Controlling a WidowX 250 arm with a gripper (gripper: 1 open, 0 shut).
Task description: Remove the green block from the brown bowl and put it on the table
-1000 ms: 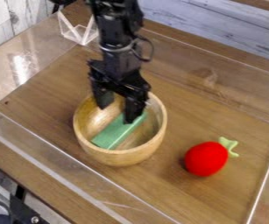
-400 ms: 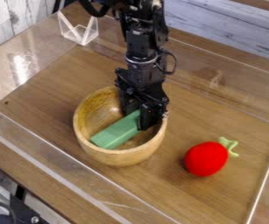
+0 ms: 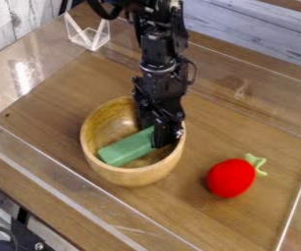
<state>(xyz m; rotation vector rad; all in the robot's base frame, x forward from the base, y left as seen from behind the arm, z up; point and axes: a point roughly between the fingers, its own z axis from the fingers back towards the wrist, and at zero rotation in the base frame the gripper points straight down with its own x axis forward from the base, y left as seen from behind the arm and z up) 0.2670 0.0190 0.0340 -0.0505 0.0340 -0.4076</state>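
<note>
Green block [image 3: 129, 148] lying tilted inside brown bowl [image 3: 104, 168], lower end toward 8 o'clock, upper end toward 2 o'clock under the tool [image 3: 161, 132]. Tool pointing straight down into the bowl at its 2 o'clock side, pressed together and pinching the upper end of the green block. Most of the block stretching out from the tool toward 8 o'clock across the bowl's floor. Bowl resting on the dark wooden worktop [image 3: 231, 113]. Red strawberry toy [image 3: 231, 177] on the worktop at 4 o'clock from the bowl, apart from it.
</note>
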